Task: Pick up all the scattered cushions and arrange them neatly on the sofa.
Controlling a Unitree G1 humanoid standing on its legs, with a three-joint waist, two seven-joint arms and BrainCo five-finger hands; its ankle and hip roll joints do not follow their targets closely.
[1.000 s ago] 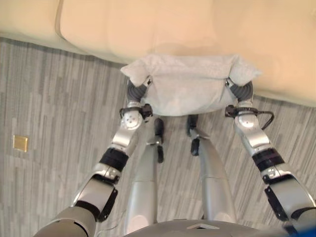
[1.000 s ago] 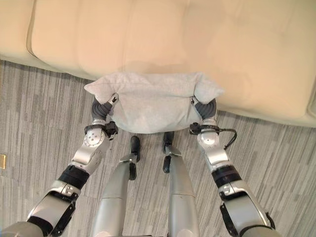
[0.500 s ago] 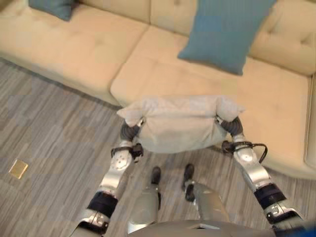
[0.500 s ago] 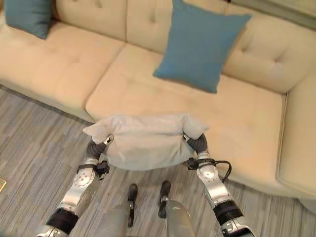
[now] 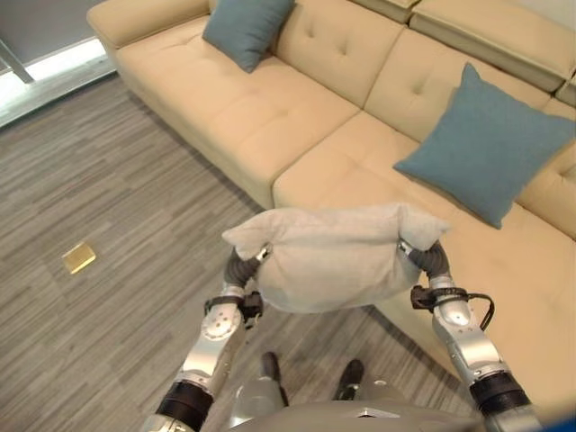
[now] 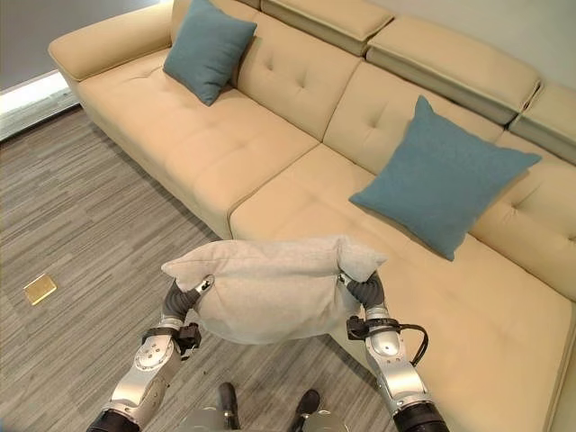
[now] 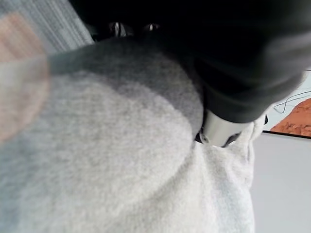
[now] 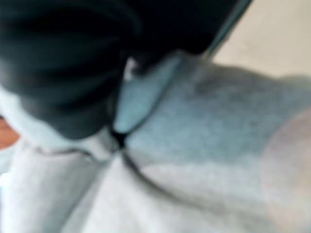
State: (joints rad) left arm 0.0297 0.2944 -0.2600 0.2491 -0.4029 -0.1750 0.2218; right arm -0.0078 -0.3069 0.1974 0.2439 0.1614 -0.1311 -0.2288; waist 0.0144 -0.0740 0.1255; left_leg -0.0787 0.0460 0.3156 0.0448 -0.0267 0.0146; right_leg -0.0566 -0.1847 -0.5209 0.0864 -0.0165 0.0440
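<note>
Cushion in pale grey [image 6: 270, 288], soft and plump, hangs between the two hands at the lower middle of the frame, above the wooden floor [image 5: 99, 180] and just before the front edge of the beige sofa [image 6: 297, 171]. The left hand [image 5: 241, 266] is pressed into its left end and the right hand [image 5: 430, 260] into its right end. The fingers of both are sunk into the fabric, so I cannot tell how they are bent. It looks light, and it gives way easily; its corners bulge over the wrists. I think holding it at the two short ends is sensible, because a soft filling sags if only one side is taken. Two blue cushions lean on the sofa back already, one [image 6: 205, 47] at upper left, another [image 6: 441, 175] at right.
</note>
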